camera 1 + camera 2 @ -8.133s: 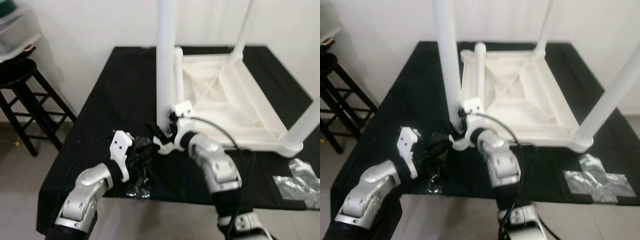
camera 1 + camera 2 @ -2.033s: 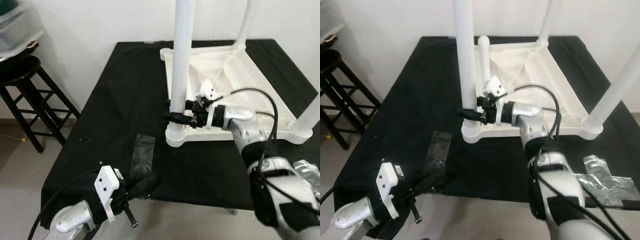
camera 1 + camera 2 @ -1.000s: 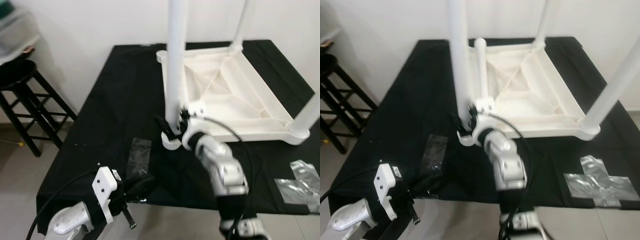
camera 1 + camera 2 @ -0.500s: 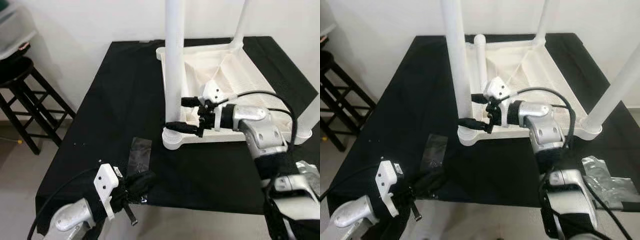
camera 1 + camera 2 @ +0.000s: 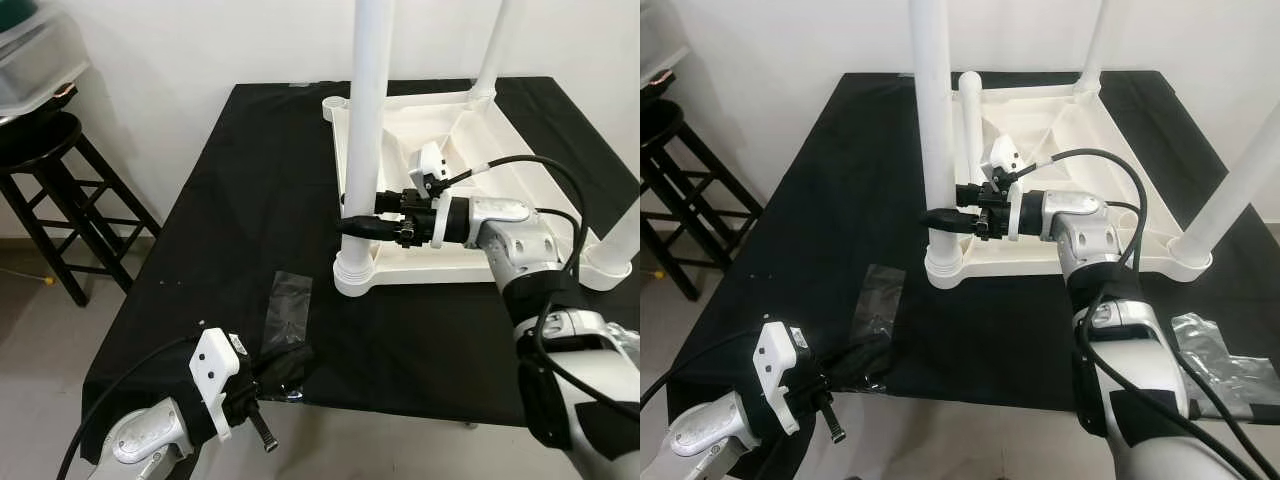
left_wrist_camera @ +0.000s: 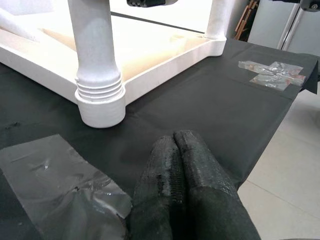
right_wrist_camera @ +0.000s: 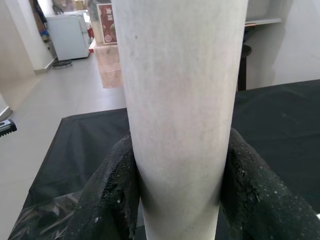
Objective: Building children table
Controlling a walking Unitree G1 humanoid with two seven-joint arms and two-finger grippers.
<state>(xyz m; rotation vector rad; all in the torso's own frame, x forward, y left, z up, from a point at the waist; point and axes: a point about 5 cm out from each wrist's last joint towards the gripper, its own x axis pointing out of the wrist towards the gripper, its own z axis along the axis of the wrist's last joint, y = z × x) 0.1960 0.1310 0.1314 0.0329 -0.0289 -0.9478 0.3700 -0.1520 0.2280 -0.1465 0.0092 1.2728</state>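
Half a second ago the right gripper stood with jaws spread beside the near leg; now they clamp the leg well above its socket. Likely another tightening turn. The upturned child table lies on the black-draped table, its legs standing up. Left gripper idles at the near edge, jaws closed, empty, by a strip of clear tape. Stool left; white wall behind.

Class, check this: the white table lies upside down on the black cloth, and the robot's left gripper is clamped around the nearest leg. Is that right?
Not quite. The right gripper, not the left, clamps the nearest leg of the upturned table on the black cloth; the right wrist view shows both fingers hugging it. The left gripper is shut, empty.
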